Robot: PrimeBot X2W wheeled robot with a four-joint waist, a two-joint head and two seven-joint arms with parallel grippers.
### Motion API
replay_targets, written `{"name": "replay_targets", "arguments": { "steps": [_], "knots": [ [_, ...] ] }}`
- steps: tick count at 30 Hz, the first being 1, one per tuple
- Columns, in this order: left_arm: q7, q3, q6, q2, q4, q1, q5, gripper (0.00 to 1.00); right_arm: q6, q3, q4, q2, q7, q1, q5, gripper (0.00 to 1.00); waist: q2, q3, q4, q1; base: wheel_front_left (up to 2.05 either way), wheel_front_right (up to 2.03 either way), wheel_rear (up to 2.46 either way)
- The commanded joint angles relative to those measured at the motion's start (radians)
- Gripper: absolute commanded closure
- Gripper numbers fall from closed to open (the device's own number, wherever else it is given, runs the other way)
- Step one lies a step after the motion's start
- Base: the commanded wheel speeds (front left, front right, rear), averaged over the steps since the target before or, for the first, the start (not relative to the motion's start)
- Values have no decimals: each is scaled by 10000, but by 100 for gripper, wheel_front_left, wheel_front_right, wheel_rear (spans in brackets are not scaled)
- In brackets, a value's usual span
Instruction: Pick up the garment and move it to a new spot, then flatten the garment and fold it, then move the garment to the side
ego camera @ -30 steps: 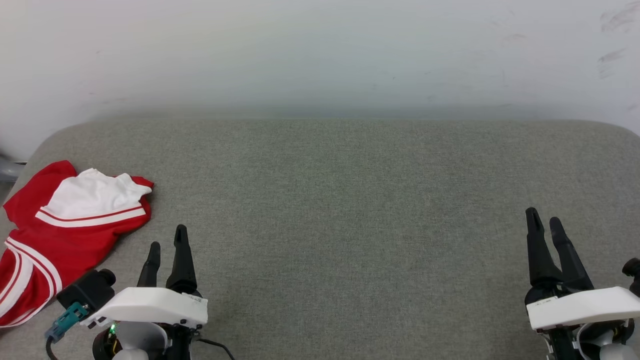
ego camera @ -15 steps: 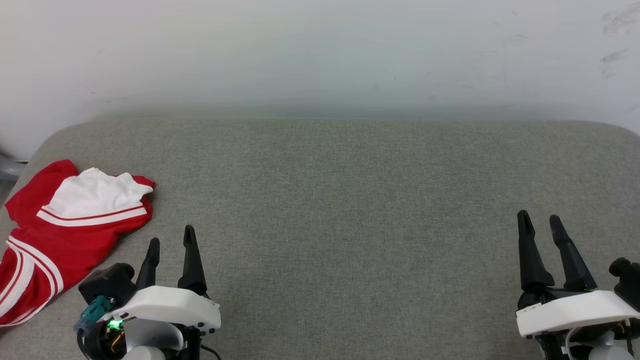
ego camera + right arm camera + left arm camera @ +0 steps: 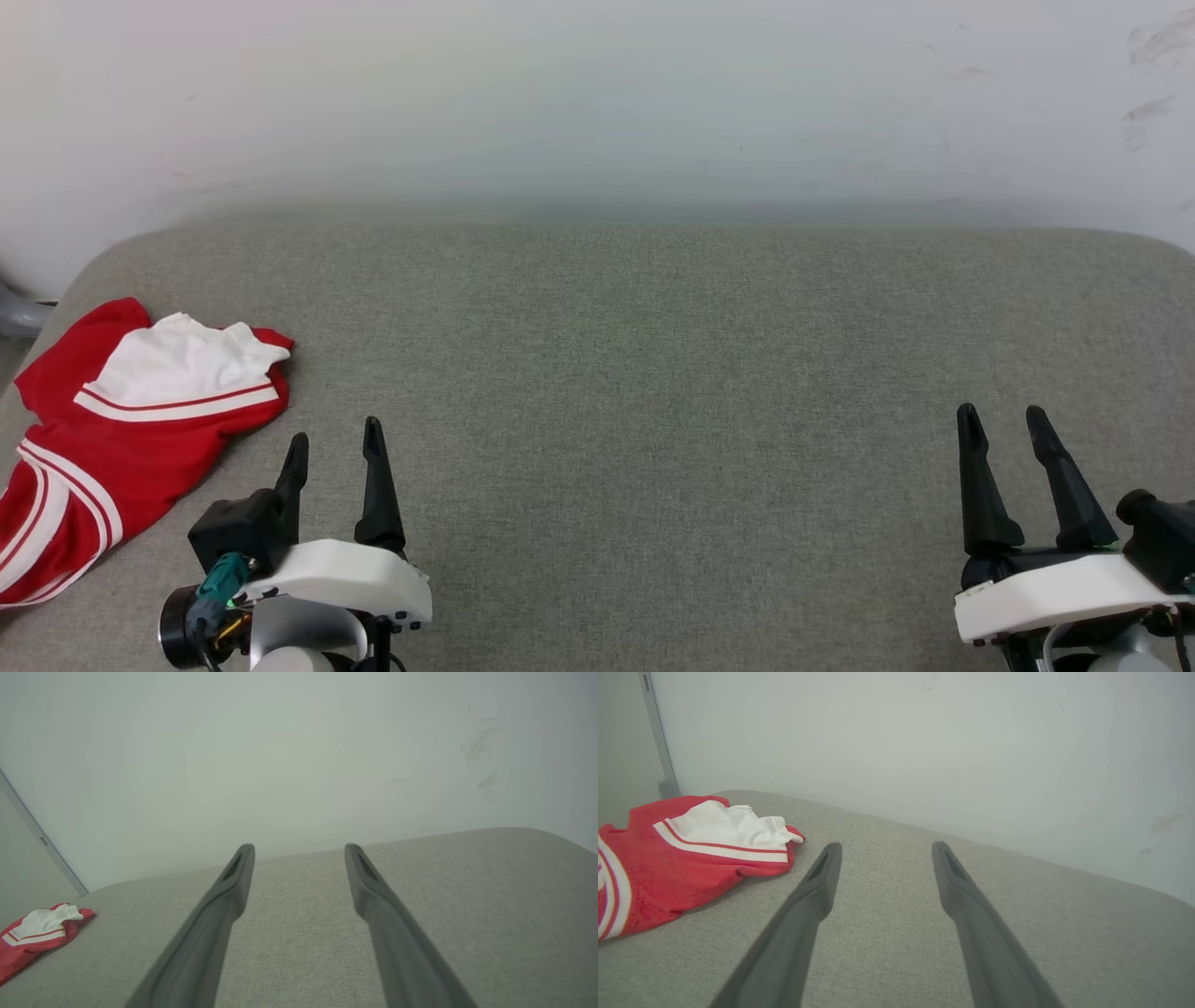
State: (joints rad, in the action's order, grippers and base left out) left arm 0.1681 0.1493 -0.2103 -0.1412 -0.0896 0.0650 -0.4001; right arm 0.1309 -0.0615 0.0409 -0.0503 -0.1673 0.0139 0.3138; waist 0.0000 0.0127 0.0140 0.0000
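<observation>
Item: garment, red w/ white sleeve and striped trim, lay bunched at far-left edge of grey padded surface.
L gripper: jaws stood apart, empty, near garment, not touching.
R gripper: jaws apart, empty, well away at right.

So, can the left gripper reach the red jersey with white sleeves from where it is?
Probably yes. The open left gripper sits just right of the red jersey with white striped sleeves on the grey fabric surface, nothing lying between them.

Red garment, white striped sleeve on top, lies crumpled at cushion's left edge.
</observation>
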Motion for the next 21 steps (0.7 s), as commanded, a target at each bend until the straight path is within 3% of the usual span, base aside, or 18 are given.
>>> {"name": "replay_targets", "arguments": {
  "steps": [1,12,21],
  "knots": [
    [107,57,-65,-64,138,100,293,0,-2,8,-140,-1,-108,-32,-323,0,0,-1,5,0,0,0,0],
    [334,182,-140,-58,226,5,1069,0,-2,0,-248,1,-332,-114,-1083,0,0,-9,-1,0,0,0,0],
    [517,36,140,108,259,-76,1560,0,-2,-36,-394,2,-532,-170,-1418,0,0,11,28,0,0,0,0]
  ]
}}
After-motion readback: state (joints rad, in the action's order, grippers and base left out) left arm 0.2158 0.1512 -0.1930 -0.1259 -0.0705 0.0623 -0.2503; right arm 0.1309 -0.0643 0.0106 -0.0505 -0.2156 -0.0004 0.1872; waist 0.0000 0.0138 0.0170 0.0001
